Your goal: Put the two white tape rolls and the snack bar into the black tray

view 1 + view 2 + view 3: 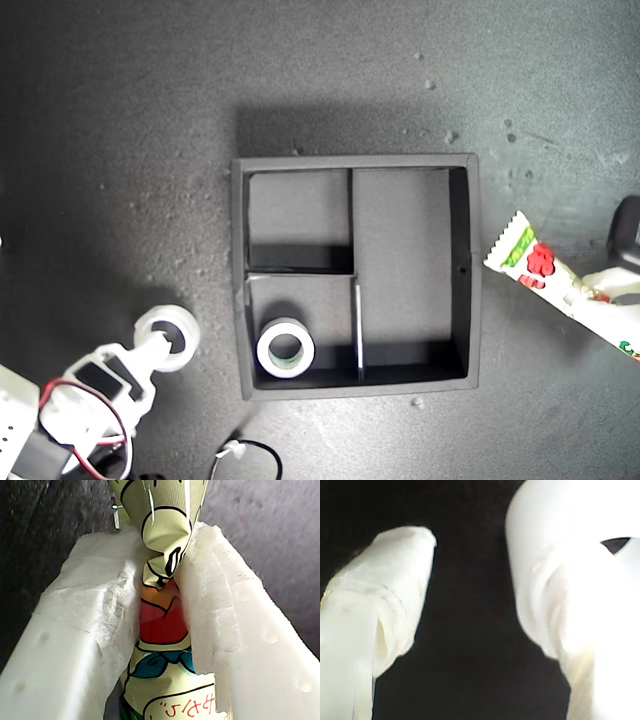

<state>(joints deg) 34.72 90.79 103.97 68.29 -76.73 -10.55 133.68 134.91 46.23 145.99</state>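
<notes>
The black tray [355,164] sits square in the middle of the exterior view on the dark counter [120,120]. One white tape roll [285,347] lies flat, hole up, in the tray's small compartment at the lower left as that view shows it; the other small compartment and the long one hold nothing.

The second white tape roll [167,338] lies outside the tray, at the lower left of the exterior view, well apart from the tray wall. My second gripper [160,345] reaches it from the lower left corner of that view. In the second wrist view the jaws stand apart, one finger [380,595] clear of the roll [570,555] and the other against it; they are not clamped.

The snack bar [560,285] is at the exterior view's right edge, off the tray. Its long axis runs diagonally, the crimped free end pointing to the upper left toward the tray. My first gripper [167,587] has its jaws clamped on the bar [162,620], pinching the wrapper across its width.
</notes>
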